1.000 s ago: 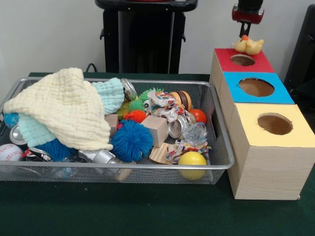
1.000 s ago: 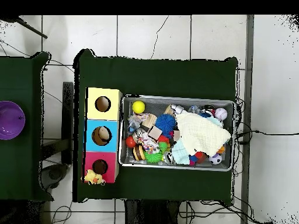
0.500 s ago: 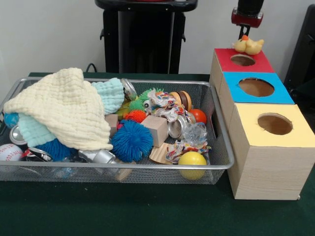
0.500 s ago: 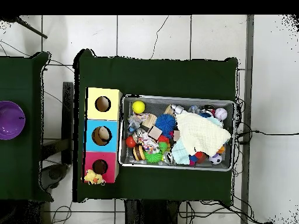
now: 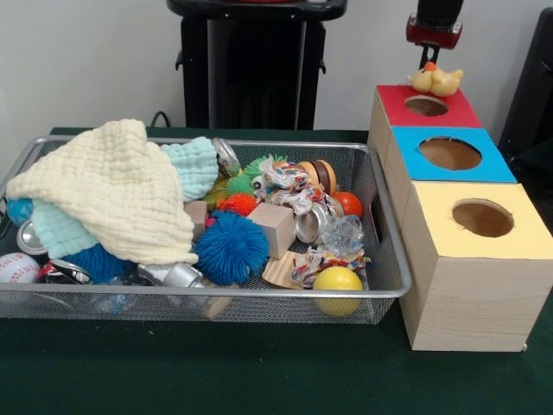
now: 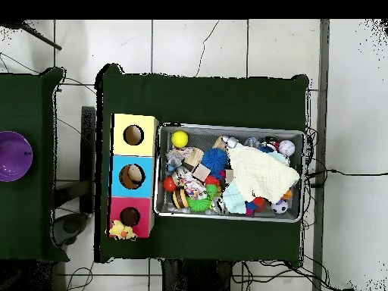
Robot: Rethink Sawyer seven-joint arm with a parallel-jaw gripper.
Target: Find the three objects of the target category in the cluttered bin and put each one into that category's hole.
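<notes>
A yellow rubber duck [image 5: 436, 80] sits on the far edge of the red-topped box [image 5: 454, 108], behind its hole [image 5: 426, 105]. My gripper [image 5: 429, 52] hangs just above the duck at the top edge of the front view, and only its red and black lower part shows. The overhead view has the duck [image 6: 120, 229] at the red box's outer end, with no gripper showing. The wire bin [image 5: 259, 298] holds mixed toys: a blue spiky ball [image 5: 231, 248], a yellow ball [image 5: 337, 285], a wooden block [image 5: 275, 226], a rope toy [image 5: 289, 183] and a baseball [image 5: 17, 268].
A pale yellow cloth [image 5: 112, 190] and a light blue cloth [image 5: 194, 164] cover the bin's left half. A blue-topped box [image 5: 492, 164] and a yellow-topped box [image 5: 518, 238] stand in line with the red one. A purple bowl [image 6: 13, 155] rests on a side table.
The gripper has shifted slightly above the duck. The duck and the bin's contents have not moved.
</notes>
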